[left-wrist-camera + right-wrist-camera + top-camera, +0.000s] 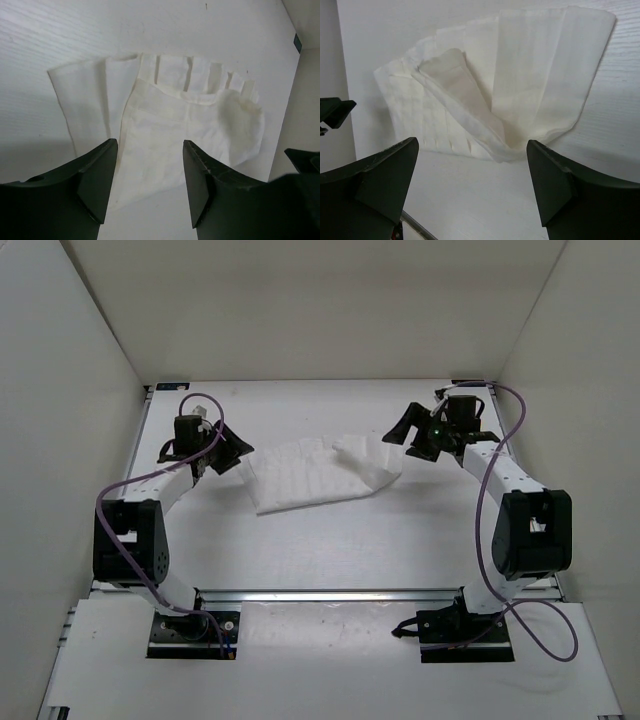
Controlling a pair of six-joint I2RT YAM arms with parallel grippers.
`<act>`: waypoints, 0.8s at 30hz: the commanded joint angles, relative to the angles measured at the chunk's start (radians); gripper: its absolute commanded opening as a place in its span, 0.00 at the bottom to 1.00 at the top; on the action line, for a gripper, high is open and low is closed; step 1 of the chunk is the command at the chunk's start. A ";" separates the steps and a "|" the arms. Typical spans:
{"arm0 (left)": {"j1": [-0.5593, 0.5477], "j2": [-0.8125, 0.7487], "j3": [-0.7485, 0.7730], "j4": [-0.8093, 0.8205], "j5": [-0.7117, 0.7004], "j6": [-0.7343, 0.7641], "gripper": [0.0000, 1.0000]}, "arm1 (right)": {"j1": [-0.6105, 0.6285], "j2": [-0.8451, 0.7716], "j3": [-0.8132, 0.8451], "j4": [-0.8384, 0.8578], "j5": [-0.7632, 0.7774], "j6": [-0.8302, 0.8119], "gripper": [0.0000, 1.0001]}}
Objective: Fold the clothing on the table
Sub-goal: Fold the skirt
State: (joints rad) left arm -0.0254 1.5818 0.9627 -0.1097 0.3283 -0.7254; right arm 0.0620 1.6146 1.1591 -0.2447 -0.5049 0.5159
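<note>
White clothing (320, 472) lies rumpled, partly folded, on table (330, 550) centre, between both arms. Left gripper (236, 452) spread wide, empty, just beside clothing's left edge. Right gripper (404, 430) spread wide, empty, just beside raised right end.

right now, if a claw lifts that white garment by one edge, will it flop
Probably floppy: the garment lies in soft folds with a raised hump. Likely light, since the cloth looks thin. Pushed across the table, it would probably bunch, not slide whole.
</note>
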 commanded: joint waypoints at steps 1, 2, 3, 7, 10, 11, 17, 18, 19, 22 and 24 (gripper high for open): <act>-0.025 -0.098 -0.070 0.042 -0.002 0.014 0.65 | -0.021 -0.005 -0.065 0.082 -0.009 -0.014 0.86; -0.033 -0.120 -0.109 0.048 -0.003 0.011 0.66 | -0.024 -0.005 -0.078 0.096 -0.017 -0.013 0.82; -0.054 -0.141 -0.151 0.048 -0.011 0.015 0.66 | -0.022 0.002 -0.100 0.108 -0.008 -0.023 0.78; -0.111 -0.172 -0.240 0.062 -0.046 0.032 0.66 | 0.019 0.002 -0.108 0.127 0.023 -0.152 0.78; -0.134 -0.160 -0.286 0.068 -0.054 0.038 0.66 | 0.024 0.034 -0.092 0.125 0.046 -0.211 0.81; -0.143 -0.160 -0.312 0.073 -0.064 0.044 0.66 | 0.021 0.034 -0.099 0.140 0.023 -0.236 0.82; -0.162 -0.117 -0.352 0.136 -0.084 0.053 0.66 | 0.074 0.106 -0.102 0.237 0.006 -0.274 0.65; -0.165 -0.094 -0.345 0.137 -0.077 0.061 0.66 | 0.081 0.117 -0.085 0.232 0.008 -0.289 0.65; -0.171 -0.074 -0.332 0.134 -0.081 0.061 0.66 | 0.088 0.149 -0.053 0.222 0.011 -0.298 0.66; -0.185 -0.039 -0.309 0.139 -0.084 0.067 0.64 | 0.117 0.212 0.007 0.182 0.005 -0.329 0.66; -0.186 -0.020 -0.302 0.142 -0.089 0.067 0.60 | 0.117 0.229 0.002 0.194 -0.009 -0.318 0.51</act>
State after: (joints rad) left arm -0.2001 1.5326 0.6380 0.0143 0.2665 -0.6792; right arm 0.1677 1.8397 1.1267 -0.0795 -0.4969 0.2337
